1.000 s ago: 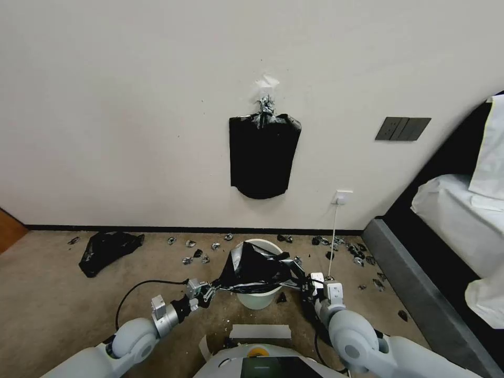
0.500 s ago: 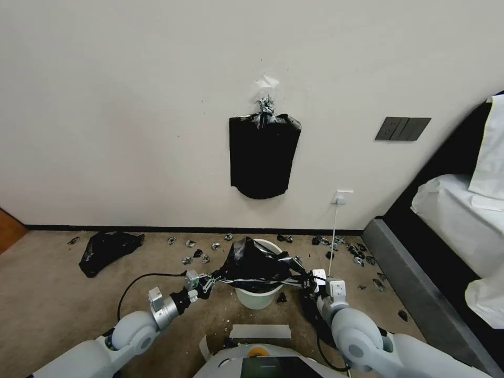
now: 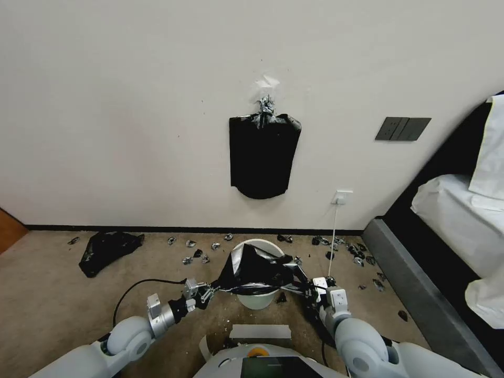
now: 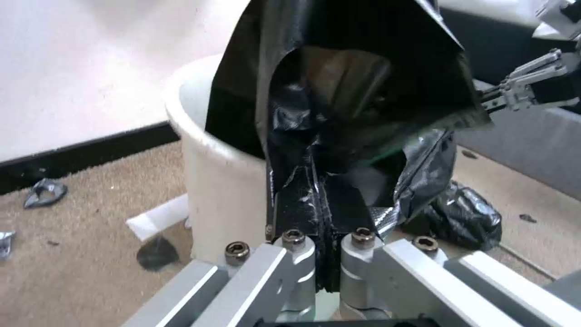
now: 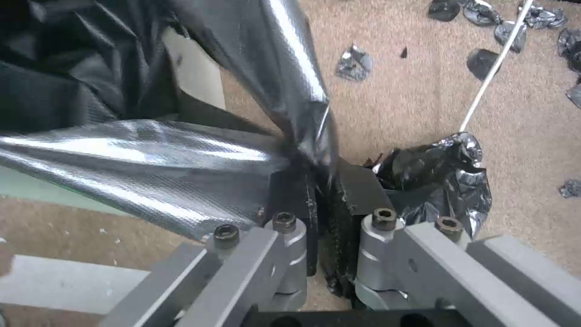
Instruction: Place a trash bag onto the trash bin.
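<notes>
Both tools are clamped on the trash bag (image 3: 254,270): the left tool (image 3: 209,290), low and left of centre in the head view, pinches one side of the film between its narrow pads, and the right tool (image 3: 311,288), low and right of centre, pinches the opposite side. Held this way the bag is pulled out between them just above the trash bin (image 3: 257,294), which stands on the carpet in the lower middle of the frame, close to the wall.

In the left wrist view the bag (image 4: 339,91) hangs partly open, and one fold dips inside the bin (image 4: 218,177) while the near edge lies outside the rim (so the mouth is not yet around it, I judge). The right wrist view shows the film (image 5: 151,150) drawn taut and glossy into its own pads (image 5: 290,195).

Spreading from two sides looks meant to open the mouth wide enough to pass over the rim.

Farther out, a black bundle (image 3: 262,157) hangs on the wall above, and a crumpled black heap (image 3: 107,249) lies on the floor at left.
</notes>
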{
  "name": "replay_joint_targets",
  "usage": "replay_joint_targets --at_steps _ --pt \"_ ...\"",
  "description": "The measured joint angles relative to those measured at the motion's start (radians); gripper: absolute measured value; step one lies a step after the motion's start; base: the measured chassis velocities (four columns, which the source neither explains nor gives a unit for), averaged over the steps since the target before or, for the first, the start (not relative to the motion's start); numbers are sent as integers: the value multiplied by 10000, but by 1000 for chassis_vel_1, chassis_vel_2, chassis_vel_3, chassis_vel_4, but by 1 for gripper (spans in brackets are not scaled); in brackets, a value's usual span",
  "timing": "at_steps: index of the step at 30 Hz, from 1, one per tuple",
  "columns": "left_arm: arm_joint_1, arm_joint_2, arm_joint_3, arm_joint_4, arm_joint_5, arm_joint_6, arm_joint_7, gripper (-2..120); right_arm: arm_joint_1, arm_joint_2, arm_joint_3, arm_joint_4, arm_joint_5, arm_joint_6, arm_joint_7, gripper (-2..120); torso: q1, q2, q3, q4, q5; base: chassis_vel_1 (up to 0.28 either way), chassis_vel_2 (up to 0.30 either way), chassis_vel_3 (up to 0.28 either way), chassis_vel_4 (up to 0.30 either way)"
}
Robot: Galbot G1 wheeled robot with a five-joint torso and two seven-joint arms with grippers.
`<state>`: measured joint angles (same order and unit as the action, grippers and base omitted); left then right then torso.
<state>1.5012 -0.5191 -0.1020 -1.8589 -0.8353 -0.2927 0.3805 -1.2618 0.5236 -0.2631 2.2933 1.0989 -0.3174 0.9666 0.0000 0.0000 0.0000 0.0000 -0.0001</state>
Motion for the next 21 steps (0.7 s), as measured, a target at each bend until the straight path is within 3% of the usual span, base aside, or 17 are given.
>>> replay_joint_targets --at_steps 12,21 --pt "-42 -145 185 232 181 -9 60 0 507 -97 -1049 -518 -501 -29 -124 7 0 0 0 0 1 0 0 0 0" --pt "-549 -606 652 909 601 -63 -63 0 1458 155 -1863 -1297 -685 22 -164 7 0 0 0 -2 1 0 0 0 0"
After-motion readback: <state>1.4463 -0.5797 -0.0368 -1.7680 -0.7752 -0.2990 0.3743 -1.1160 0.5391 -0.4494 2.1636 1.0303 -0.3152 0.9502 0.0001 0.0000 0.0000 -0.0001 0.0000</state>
